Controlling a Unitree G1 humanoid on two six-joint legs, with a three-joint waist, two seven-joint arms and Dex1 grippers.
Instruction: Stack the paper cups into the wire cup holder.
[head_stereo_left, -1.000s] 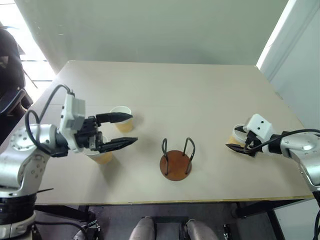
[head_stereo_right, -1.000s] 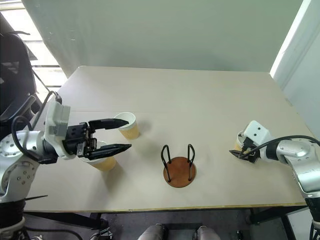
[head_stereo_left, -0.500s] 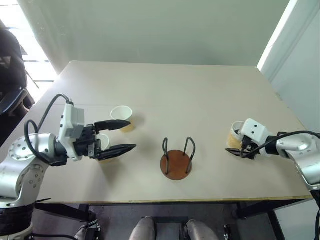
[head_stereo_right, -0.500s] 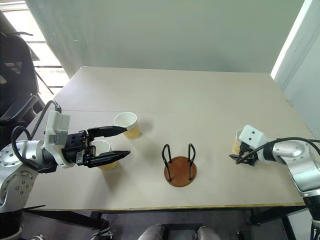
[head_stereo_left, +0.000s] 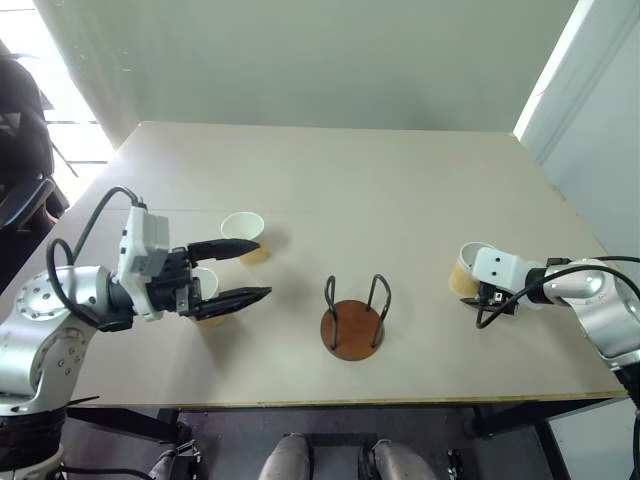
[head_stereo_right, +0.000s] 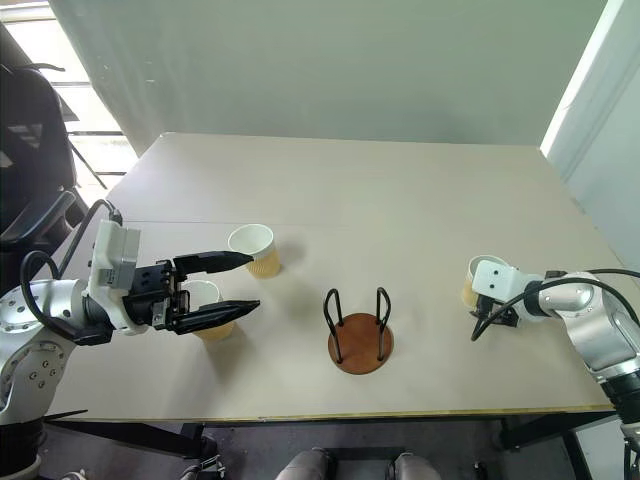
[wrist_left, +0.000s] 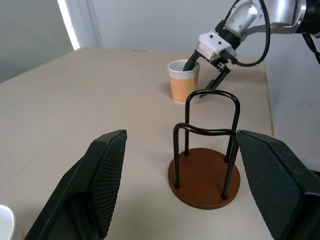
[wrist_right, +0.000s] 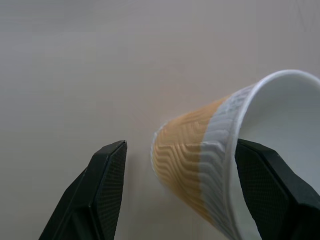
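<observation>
I am seeing the right gripper with its two black fingers spread and straddling the wall of a paper cup at the right edge of the table — one finger dips inside the rim, the other sits outside. In the right wrist view that cup is lying between the fingers, nearer one of them, and I cannot tell whether either pad is pressing on it. The cup is standing upright on the tabletop, middle right of the left eye frame.

The left gripper is hanging at the middle left of the frame, jaws spread wide and holding nothing, fingertips pointing toward the centre of the table. A second paper cup is standing just beyond the upper finger, close to its tip — I cannot tell whether they touch. A third paper cup is sitting partly hidden between and beneath the two fingers, near the gripper body.

The wire cup holder is standing in the lower centre of the frame, between the two arms and well apart from all three cups, its two dark loops upright on the reddish-brown disc and holding no cup.

A dark chair is showing at the far left edge.
</observation>
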